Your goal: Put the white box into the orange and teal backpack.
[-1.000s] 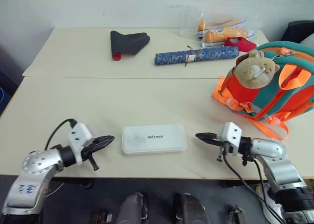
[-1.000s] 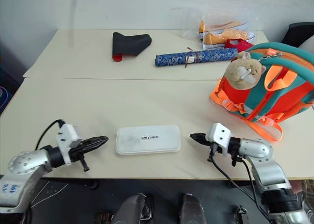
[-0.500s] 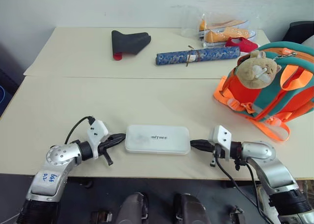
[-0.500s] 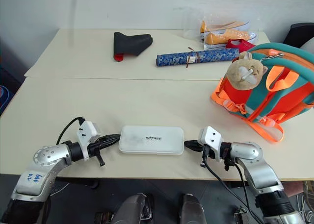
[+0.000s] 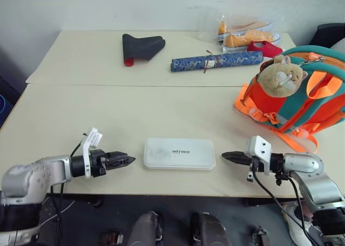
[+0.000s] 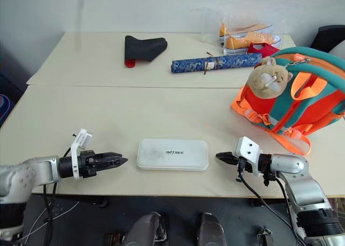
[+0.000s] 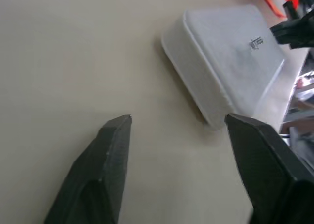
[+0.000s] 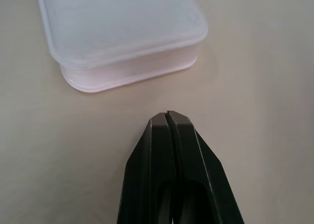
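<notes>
Left gripper [image 5: 128, 160] jaws parted, right gripper [image 5: 226, 156] jaws closed, both just off the ends of the white box [image 5: 179, 153] lying near the table's [image 5: 161, 111] near edge. A lopsided squeeze could skid it over that edge, well short of the backpack [image 5: 302, 95] at far right.

The box [image 5: 179, 153] is white with small dark lettering. The backpack [image 5: 302, 98] is orange with teal trim; the roll [image 5: 216, 61] is blue-patterned on a cream worktop [image 5: 81, 111].
</notes>
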Controlling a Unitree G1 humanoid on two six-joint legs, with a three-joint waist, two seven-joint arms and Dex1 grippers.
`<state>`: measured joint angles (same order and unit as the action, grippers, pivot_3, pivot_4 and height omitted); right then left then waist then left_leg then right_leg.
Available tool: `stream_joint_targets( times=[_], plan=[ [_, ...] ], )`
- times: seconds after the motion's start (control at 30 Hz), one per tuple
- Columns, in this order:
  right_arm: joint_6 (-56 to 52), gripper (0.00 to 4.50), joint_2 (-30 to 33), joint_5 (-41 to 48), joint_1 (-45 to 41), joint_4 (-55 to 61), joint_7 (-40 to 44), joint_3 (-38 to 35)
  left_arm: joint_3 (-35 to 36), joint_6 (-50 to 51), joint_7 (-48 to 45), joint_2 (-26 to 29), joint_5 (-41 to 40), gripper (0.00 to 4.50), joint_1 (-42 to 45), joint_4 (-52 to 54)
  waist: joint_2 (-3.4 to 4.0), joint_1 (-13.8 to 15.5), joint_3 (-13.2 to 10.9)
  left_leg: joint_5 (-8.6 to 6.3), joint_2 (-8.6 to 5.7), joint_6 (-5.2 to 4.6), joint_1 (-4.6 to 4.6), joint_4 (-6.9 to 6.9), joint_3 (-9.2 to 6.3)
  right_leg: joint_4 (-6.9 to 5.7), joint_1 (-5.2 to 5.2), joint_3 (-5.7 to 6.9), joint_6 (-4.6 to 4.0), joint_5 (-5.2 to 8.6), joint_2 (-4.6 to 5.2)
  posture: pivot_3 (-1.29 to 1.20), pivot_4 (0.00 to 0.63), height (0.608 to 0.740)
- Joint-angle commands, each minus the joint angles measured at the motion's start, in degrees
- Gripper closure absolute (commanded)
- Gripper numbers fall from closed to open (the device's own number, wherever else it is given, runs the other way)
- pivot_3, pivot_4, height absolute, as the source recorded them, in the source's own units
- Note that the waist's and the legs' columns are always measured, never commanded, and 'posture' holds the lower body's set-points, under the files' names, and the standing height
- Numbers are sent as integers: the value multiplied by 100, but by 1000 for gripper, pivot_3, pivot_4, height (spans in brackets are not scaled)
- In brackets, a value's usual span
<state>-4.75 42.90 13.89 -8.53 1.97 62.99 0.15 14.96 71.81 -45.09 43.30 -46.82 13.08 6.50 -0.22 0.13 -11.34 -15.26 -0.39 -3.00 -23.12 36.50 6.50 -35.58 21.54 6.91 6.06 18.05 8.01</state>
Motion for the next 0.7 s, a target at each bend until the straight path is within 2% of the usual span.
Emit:
stream_joint_targets(
  times=[0.03, 0.13, 0.2, 0.4, 0.7],
  plan=[
    [239, 4500, 156, -83, -105, 41, 187, 71, -24, 1869, 271, 99, -215, 149, 873, -947, -2, 17, 1, 1, 0, 1, 0, 4, -5, -3, -2, 2, 0, 0, -4, 0, 150, 740],
    [554, 4500, 279, -275, -161, -30, 459, 305, 95, 2060, 490, -217, -202, 61, 1415, -1508, -1, -7, 1, 1, 0, 2, 1, 9, -2, -13, -2, -5, 0, 0, -13, 0, 150, 740],
    [593, 4500, 225, -282, -192, -89, 487, 370, -228, 2069, 678, -270, -247, 61, 1670, -1835, -4, 1, 2, 7, 3, -4, 1, 9, -2, -21, -3, -7, 0, 0, -21, 0, 150, 740],
    [804, 4500, 62, -455, -428, -364, 506, 620, -867, 2069, 877, -617, -562, 61, 1898, -1918, -4, 9, 3, -7, 7, 16, 1, 48, -7, -19, -10, -26, -1, 0, -22, 0, 150, 740],
    [1217, 4500, -149, -715, -708, -861, 566, 975, -757, 2069, 1262, -1473, -452, 61, 2145, -2257, -22, 67, 20, -10, 6, 16, 6, 62, -8, -22, -19, -29, -1, 0, -23, 0, 150, 740]
  ],
)
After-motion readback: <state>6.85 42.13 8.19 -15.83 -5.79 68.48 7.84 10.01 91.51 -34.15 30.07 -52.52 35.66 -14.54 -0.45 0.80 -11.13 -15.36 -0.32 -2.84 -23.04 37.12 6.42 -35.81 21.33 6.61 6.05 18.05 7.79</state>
